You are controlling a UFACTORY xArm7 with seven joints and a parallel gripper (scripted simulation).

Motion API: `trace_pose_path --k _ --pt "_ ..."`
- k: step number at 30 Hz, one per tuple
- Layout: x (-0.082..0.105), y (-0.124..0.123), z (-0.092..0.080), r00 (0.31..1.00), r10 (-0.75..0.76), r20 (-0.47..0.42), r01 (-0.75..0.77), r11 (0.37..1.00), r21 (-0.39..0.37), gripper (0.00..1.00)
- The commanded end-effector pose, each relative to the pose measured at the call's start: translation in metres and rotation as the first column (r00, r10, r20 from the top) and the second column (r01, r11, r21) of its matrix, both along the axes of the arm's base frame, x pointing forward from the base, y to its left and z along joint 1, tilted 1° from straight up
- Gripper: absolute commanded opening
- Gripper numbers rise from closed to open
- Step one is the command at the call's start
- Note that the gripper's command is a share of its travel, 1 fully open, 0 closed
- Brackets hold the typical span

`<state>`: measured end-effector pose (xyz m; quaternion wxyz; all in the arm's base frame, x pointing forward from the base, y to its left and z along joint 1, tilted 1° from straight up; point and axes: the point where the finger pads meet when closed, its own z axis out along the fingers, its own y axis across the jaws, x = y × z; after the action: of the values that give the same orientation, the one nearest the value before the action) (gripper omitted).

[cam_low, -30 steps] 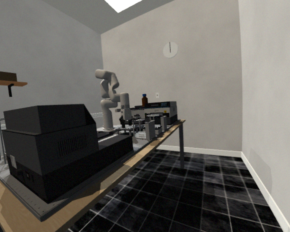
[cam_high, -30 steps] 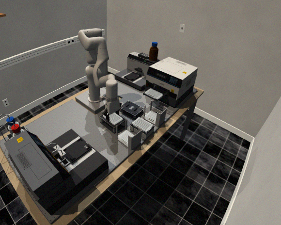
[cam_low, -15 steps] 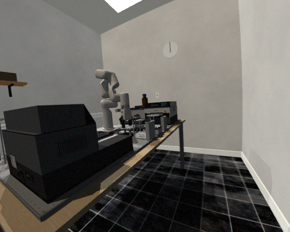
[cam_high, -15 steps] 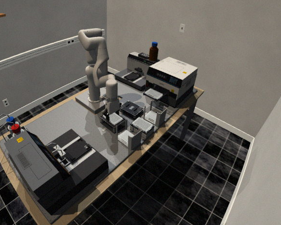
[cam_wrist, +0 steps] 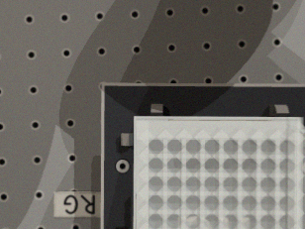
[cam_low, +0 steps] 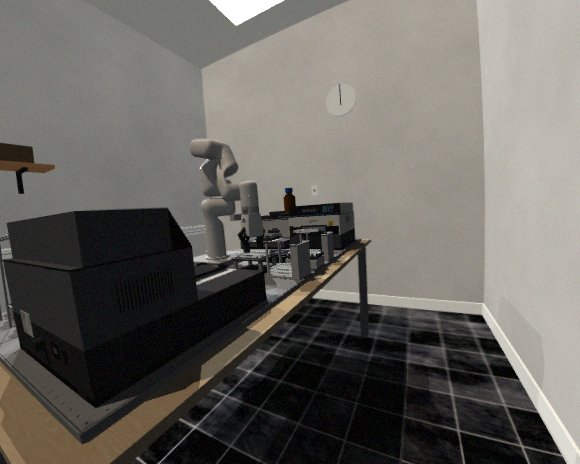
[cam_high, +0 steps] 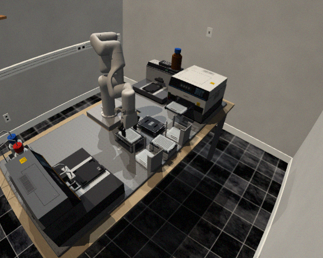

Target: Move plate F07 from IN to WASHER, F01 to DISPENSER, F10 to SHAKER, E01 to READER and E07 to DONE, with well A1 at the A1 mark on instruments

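The pincer (cam_high: 123,130) stands fully open with nothing between its fingers, pointing straight down at one short end of a white well plate (cam_high: 130,135). That plate lies flat on the dark regrip nest (cam_wrist: 115,128), inside its small locator blocks; a label (cam_wrist: 76,204) reading RG is on the perforated deck just beside the nest's corner. Its own plate name cannot be read. Beyond the pincer, away from the arm's base, is a dark empty-looking nest (cam_high: 151,124), and farther out on the counter (cam_high: 145,192) two walled racks (cam_high: 155,161) flank another plate (cam_high: 164,143).
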<state>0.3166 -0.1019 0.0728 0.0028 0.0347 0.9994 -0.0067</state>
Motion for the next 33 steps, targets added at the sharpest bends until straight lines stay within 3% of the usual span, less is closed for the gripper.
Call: trace_pose_path --k 1,33 --pt "0.001 0.0 0.007 1.0 0.0 0.003 0.0 1.0 -0.001 1.0" --pt "0.001 0.0 0.045 1.0 0.0 0.003 0.0 1.0 -0.001 1.0"
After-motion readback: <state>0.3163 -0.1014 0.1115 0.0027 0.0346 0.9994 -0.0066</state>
